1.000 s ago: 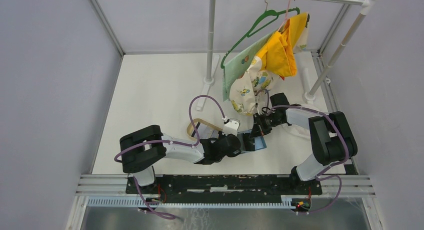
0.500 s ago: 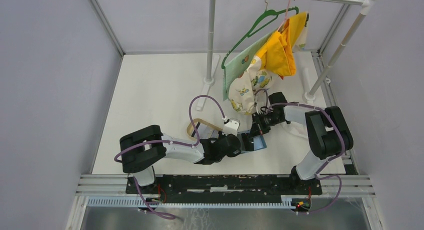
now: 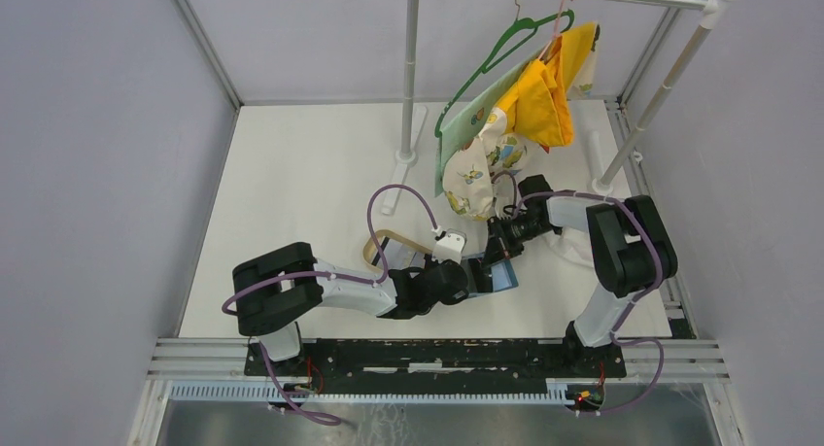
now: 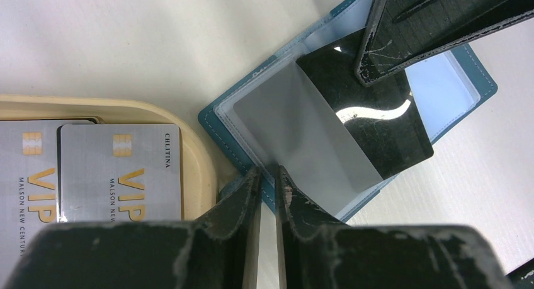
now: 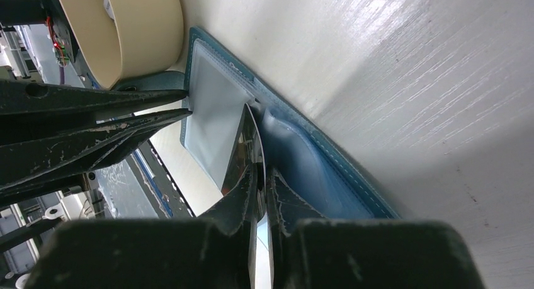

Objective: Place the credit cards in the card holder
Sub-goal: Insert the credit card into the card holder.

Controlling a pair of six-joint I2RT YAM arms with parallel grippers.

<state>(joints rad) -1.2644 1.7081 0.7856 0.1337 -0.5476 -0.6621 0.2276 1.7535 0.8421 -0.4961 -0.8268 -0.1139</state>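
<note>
Right arm (image 3: 612, 242): elbow swung inward toward the card holder (image 5: 315, 157).
Tray (image 4: 195, 169), left of the left hand (image 4: 267, 174): two silver cards (image 4: 119, 169) waiting.
Left hand: closed on the holder's near edge.
Dark card (image 4: 378, 131): partly in the clear sleeve (image 4: 296, 113), long axis running from the right hand (image 5: 260, 174) toward the left hand.
Right hand: jaws flank the card's outer end; clamped or loosening, cannot tell.

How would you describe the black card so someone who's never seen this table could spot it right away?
Find the tan tray on the white table, then the open blue wallet beside its rim. The black card lies across the wallet, partly slipped under a clear sleeve; it is the only glossy black card, while the silver cards lie in the tray.
</note>
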